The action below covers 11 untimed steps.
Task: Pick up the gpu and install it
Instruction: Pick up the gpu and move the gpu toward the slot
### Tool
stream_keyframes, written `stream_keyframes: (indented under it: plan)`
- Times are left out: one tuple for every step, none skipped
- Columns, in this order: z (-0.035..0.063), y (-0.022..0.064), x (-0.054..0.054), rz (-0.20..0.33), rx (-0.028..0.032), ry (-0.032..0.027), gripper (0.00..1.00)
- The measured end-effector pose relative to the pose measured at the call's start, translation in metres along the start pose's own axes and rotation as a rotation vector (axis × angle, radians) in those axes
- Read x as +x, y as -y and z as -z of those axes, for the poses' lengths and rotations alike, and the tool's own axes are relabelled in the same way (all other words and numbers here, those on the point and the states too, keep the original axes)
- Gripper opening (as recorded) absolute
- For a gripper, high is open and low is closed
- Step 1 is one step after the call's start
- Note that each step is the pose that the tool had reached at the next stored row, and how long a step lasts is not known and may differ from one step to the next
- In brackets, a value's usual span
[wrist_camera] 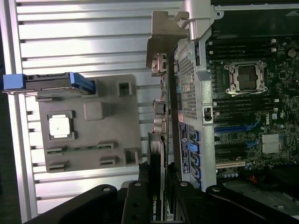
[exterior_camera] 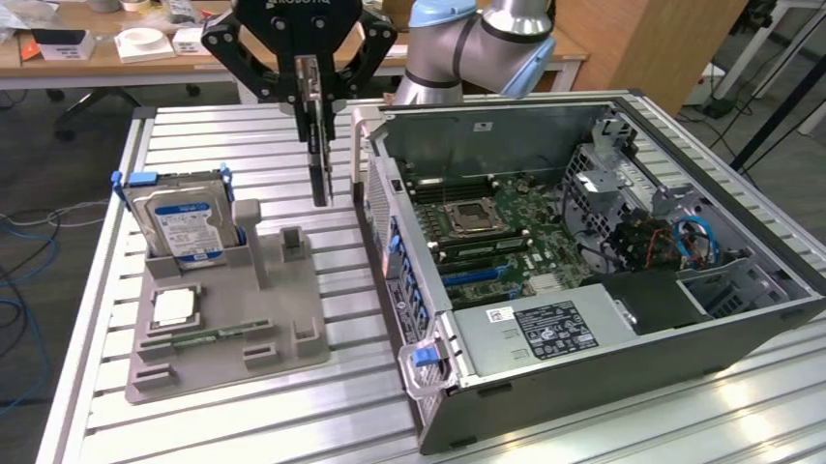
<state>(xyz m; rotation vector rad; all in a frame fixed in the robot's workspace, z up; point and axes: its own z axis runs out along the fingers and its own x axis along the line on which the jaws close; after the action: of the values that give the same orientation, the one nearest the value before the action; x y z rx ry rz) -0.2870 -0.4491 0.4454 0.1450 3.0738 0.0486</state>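
While one gripper [exterior_camera: 313, 95] clamps the single gpu [exterior_camera: 319, 164] aloft, one hard drive [exterior_camera: 188, 227] stands in the tray [exterior_camera: 290, 324].

A silver table of ribbed aluminium slats [exterior_camera: 246, 430] carried two things. A large, open, dark-grey metal computer case [exterior_camera: 581, 396] lay on its side with its green motherboard facing up. Just beside the case, on the exterior view's left of it, sat a flat grey plastic parts holder [exterior_camera: 290, 300] with moulded slots and pockets. A strip of bare slats ran between the case and the holder, and more slats lay bare beyond the holder, away from the case.
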Motion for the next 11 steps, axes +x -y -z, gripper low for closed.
stream_keyframes:
  plan:
    - [-0.0001,0.0000,-0.0002,0.000,-0.0001,0.0001,0.26]
    - [-0.0001,0.0000,-0.0005,0.000,0.0000,0.0000,0.26]
    - [-0.0001,0.0000,-0.0006,0.000,0.0000,0.0000,0.26]
    - [-0.0001,-0.0001,-0.0011,0.000,0.0000,0.0000,0.26]
    - [-0.0003,-0.0001,-0.0017,0.000,-0.0001,0.0001,0.26]
    - [-0.0003,-0.0002,-0.0022,0.000,0.0000,0.0000,0.26]
    - [-0.0003,-0.0003,-0.0027,0.000,0.0000,-0.0001,0.26]
    - [-0.0005,-0.0003,-0.0035,0.000,-0.0001,0.0001,0.26]
    - [-0.0005,-0.0004,-0.0043,0.000,0.0000,0.0000,0.26]
    - [-0.0006,-0.0005,-0.0055,0.000,0.0000,-0.0001,0.26]
    - [-0.0007,-0.0006,-0.0070,0.000,0.0000,0.0000,0.26]
